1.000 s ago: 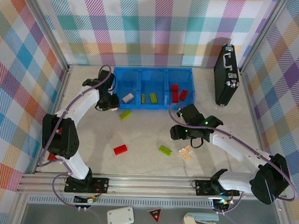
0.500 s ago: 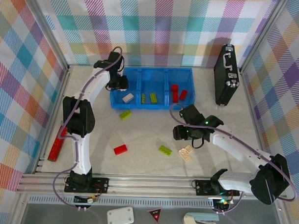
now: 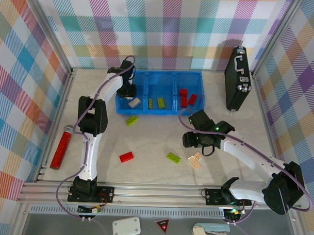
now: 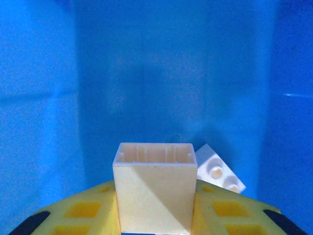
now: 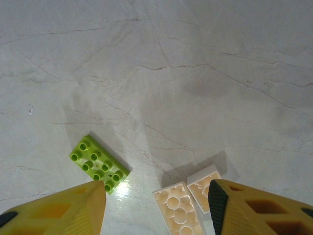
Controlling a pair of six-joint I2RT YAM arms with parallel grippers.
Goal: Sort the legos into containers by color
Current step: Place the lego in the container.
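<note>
The left tool [image 3: 128, 90] hangs over the left compartment of the blue bin [image 3: 197, 77]. Its yellow fingers [image 4: 88, 210] press on either side of a beige brick [image 4: 154, 193]. The brick stands on end between them, its hollow side toward the top of the left wrist view. Below it on the compartment floor lies another beige brick [image 3: 134, 102], studs up and long axis diagonal to the bin walls.

The middle compartment holds two green bricks [image 3: 160, 102], lying roughly along the bin's short side. The right compartment holds three red bricks [image 3: 183, 94].

The right tool [image 3: 197, 142] is on the near side of the bin, well apart from it, jaws spread with nothing between them. Under it on the surface [image 5: 195, 58] lie a lime brick [image 5: 99, 164], studs up and diagonal, and a pair of beige bricks [image 5: 178, 210] touching each other.

Just in front of the bin's left compartment lies another lime brick [image 3: 131, 120], and farther toward the near side a red brick [image 3: 126, 156].
</note>
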